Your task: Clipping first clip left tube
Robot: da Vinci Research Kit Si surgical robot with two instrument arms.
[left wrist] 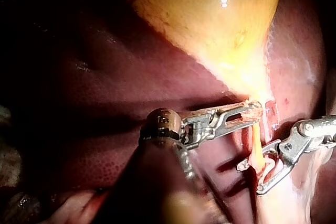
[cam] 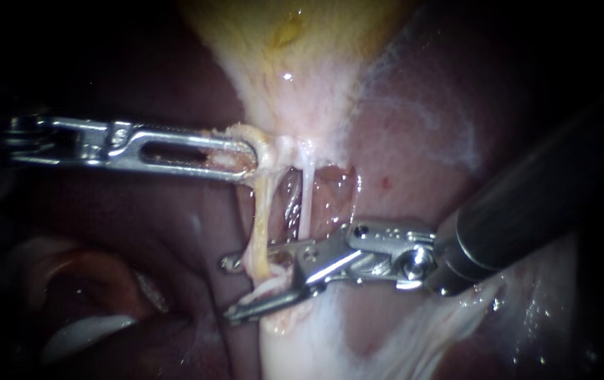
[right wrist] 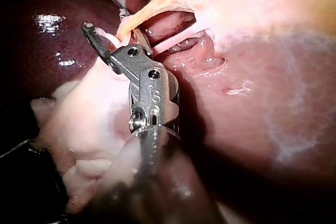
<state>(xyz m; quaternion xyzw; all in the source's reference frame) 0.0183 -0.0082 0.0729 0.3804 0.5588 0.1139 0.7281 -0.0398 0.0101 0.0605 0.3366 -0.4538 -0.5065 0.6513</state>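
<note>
Two sets of jaws: left instrument [cam: 249, 156] clenches gallbladder [cam: 302, 70]; right instrument [cam: 230, 290] gapes astride left tube [cam: 261, 204], hiding its base.

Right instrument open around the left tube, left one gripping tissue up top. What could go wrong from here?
1. The right tube runs close beside the left tube, just behind the right instrument; closing might catch both.
2. Ragged whitish tissue lies with the tube in the open gap; a clip may seat poorly.
3. The left instrument holds tissue at the gallbladder's narrow end taut; a slip would likely slacken the tube.
</note>
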